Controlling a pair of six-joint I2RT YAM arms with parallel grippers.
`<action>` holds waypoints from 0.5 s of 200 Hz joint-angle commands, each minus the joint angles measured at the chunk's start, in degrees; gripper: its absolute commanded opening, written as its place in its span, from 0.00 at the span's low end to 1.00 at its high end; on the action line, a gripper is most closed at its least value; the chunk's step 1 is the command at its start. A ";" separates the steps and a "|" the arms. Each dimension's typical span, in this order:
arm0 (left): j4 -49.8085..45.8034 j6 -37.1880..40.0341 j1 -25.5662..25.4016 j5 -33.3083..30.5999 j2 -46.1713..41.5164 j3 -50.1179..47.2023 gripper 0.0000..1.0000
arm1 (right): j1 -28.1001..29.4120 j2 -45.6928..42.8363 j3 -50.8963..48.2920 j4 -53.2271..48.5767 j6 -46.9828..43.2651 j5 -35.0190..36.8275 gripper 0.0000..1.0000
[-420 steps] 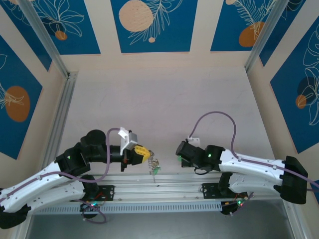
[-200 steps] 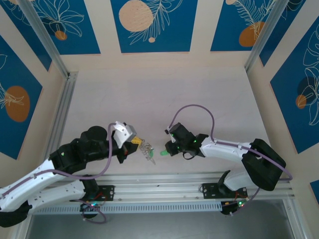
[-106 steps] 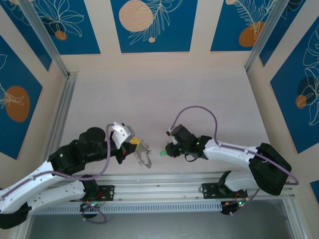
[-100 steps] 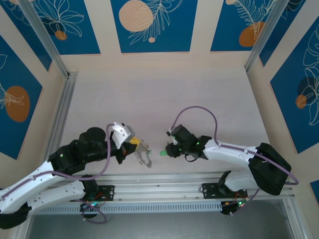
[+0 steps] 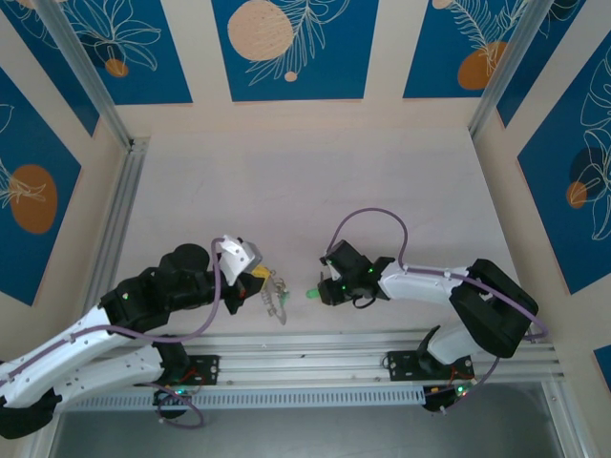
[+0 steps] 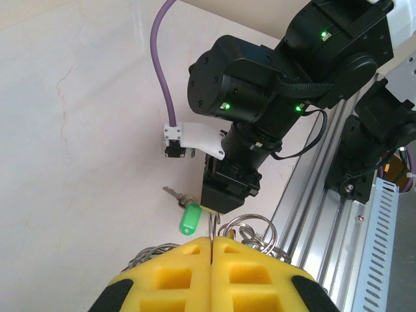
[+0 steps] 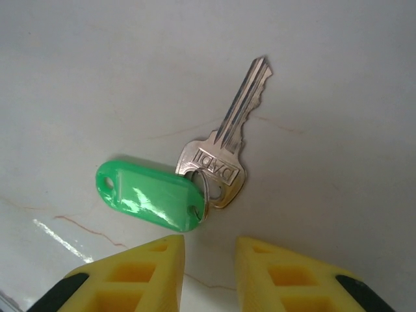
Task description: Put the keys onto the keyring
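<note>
Silver key (image 7: pixel 224 146), glossy bright green tag (image 7: pixel 149 195), silvery-grey keyring (image 6: pixel 250 227); pale table (image 7: pixel 97 65) veined faintly reddish-brown (marble-like). Right gripper (image 7: pixel 208 250) and left gripper (image 6: pixel 213 250) have yellow fingers; cable (image 6: pixel 160 65) purple; wall panels (image 5: pixel 291 48) blue with white leaves, peach circles

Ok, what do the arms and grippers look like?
The left arm and right arm: white links, black joints, small green lights, a purple cable looping along each. The left gripper and right gripper: yellow blocky fingers with square cut-outs, black trim.
</note>
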 commanded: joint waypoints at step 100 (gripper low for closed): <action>3.17 -0.81 1.03 1.94 -0.53 0.13 0.00 | -2.79 0.39 1.10 3.33 1.28 -5.18 0.24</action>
